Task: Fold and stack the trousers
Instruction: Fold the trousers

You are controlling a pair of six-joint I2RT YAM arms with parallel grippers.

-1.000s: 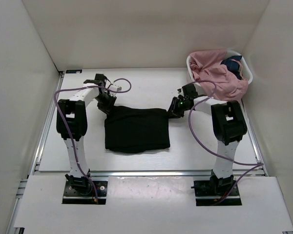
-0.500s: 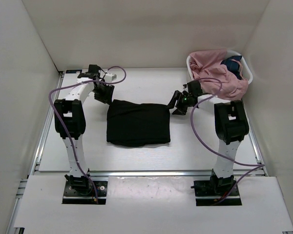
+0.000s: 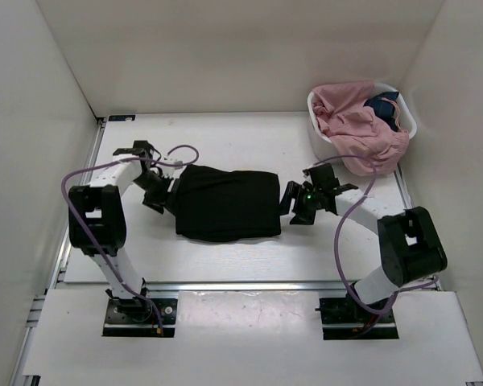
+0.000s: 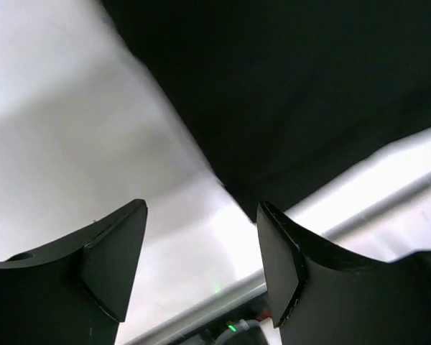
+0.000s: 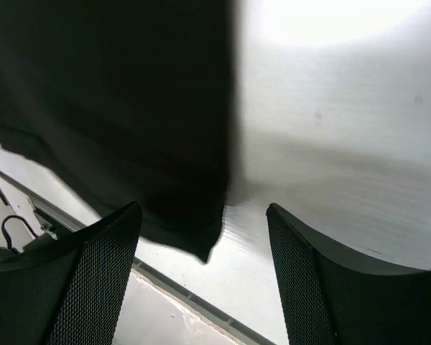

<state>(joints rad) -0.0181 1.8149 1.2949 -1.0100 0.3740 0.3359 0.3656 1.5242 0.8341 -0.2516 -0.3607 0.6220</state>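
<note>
The black trousers (image 3: 227,203) lie folded into a compact rectangle in the middle of the white table. My left gripper (image 3: 159,196) sits just off their left edge, open, with nothing between its fingers. In the left wrist view the black trousers (image 4: 287,93) fill the upper right and the left gripper (image 4: 201,237) frames bare table. My right gripper (image 3: 294,206) is open beside the trousers' right edge. In the right wrist view the black trousers (image 5: 115,108) fill the left half, a corner hanging between the jaws of the right gripper (image 5: 203,241), untouched.
A white basket (image 3: 404,112) at the back right holds a pink garment (image 3: 361,129) and a small dark blue cloth (image 3: 384,106). White walls enclose the table on three sides. A metal rail (image 3: 249,284) runs along the near edge.
Both grippers have let go of the trousers' far corners and opened. Both arms have swung down toward the near side, now beside the fold's left and right edges. The trousers lie flat.
</note>
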